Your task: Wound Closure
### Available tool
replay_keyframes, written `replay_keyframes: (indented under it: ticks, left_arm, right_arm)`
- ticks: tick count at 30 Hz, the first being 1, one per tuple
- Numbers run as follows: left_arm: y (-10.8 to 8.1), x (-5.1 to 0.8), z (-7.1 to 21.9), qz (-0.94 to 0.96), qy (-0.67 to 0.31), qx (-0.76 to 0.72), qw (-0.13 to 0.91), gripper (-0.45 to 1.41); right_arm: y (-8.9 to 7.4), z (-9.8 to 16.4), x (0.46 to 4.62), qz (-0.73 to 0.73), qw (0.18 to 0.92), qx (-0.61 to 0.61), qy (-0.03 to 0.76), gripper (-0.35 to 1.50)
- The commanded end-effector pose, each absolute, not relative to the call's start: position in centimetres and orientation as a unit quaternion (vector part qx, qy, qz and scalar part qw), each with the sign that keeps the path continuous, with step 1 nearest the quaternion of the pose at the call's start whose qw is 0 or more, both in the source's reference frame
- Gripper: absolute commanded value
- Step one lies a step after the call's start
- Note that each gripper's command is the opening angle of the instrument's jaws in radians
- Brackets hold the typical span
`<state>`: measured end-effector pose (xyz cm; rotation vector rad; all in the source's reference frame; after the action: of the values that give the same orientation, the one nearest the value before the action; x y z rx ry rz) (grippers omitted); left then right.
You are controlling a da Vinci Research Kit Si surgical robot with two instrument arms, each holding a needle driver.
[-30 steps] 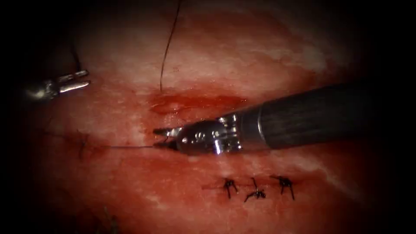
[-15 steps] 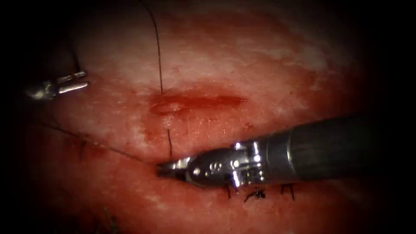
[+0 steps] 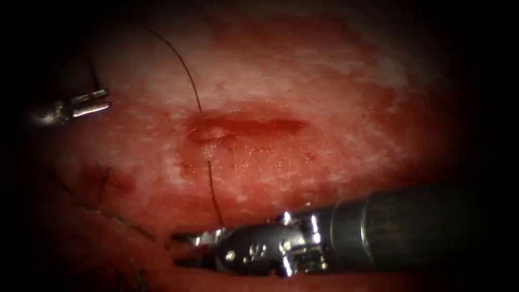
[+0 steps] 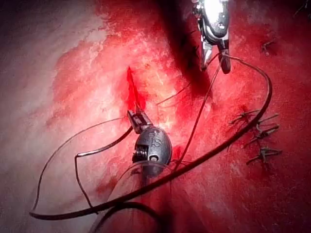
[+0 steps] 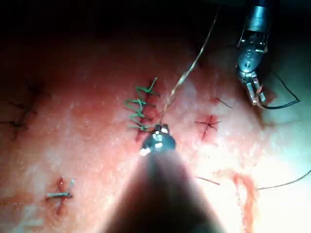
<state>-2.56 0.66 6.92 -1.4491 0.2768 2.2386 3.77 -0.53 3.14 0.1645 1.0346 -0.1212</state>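
Observation:
The cut [image 3: 246, 126] runs across the middle of the tissue [image 3: 324, 81] with red fluid in it. Dark thread [image 3: 213, 189] leaves the tissue just below the cut's left end and runs down to my right tool [image 3: 181, 250], whose jaws stand open and hold nothing. Another strand [image 3: 181, 65] rises from the cut toward the upper left. My left tool [image 3: 105, 100] rests far left of the cut, shut. In the left wrist view its jaws [image 4: 132, 115] grip the curved needle [image 4: 99, 148] near one end, out of the tissue.
Finished stitches with cut ends [image 4: 257, 133] sit beside the right tool [image 4: 216, 56]; the right wrist view shows them as knots [image 5: 141, 114]. A long loop of thread [image 4: 194, 167] lies slack over the tissue. An older stitch mark [image 3: 102, 178] lies at the lower left.
The right tool moved down and away from the cut, drawing thread through the tissue, then its jaws opened and let the thread go. The left tool has stayed still.

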Motion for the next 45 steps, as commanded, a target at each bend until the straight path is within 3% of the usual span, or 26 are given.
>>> replay_keyframes:
  ticks: [1, 6, 16, 20, 29, 38, 45]
  left_arm:
    - [0.59, -2.61, 6.99, 0.813, 0.099, -0.526, 0.228, -0.45]
    - [0.59, -2.62, 6.99, 0.814, 0.099, -0.525, 0.228, -0.45]
    - [0.59, -2.62, 7.01, 0.815, 0.099, -0.524, 0.227, -0.45]
    - [0.59, -2.62, 7.02, 0.815, 0.099, -0.524, 0.227, -0.45]
    - [0.59, -2.60, 7.04, 0.815, 0.097, -0.524, 0.229, -0.45]
    - [0.58, -2.58, 7.04, 0.815, 0.097, -0.524, 0.228, -0.45]
    - [0.57, -2.59, 7.03, 0.815, 0.097, -0.524, 0.229, -0.45]
  right_arm:
    - [-0.48, 3.33, 3.75, -0.053, 0.869, 0.072, 0.487, 0.99]
    - [-0.31, 3.71, 3.70, -0.039, 0.878, 0.056, 0.475, 1.16]
    - [-0.26, 4.20, 3.64, -0.065, 0.877, 0.052, 0.473, 1.18]
    - [-0.30, 4.18, 3.50, -0.072, 0.875, 0.057, 0.476, 1.30]
    - [-0.34, 3.49, 3.16, -0.056, 0.824, 0.130, 0.548, 1.21]
    - [0.00, 3.46, 2.82, -0.045, 0.818, 0.130, 0.559, 1.18]
    - [0.00, 4.13, 3.19, -0.053, 0.825, 0.086, 0.557, 1.16]
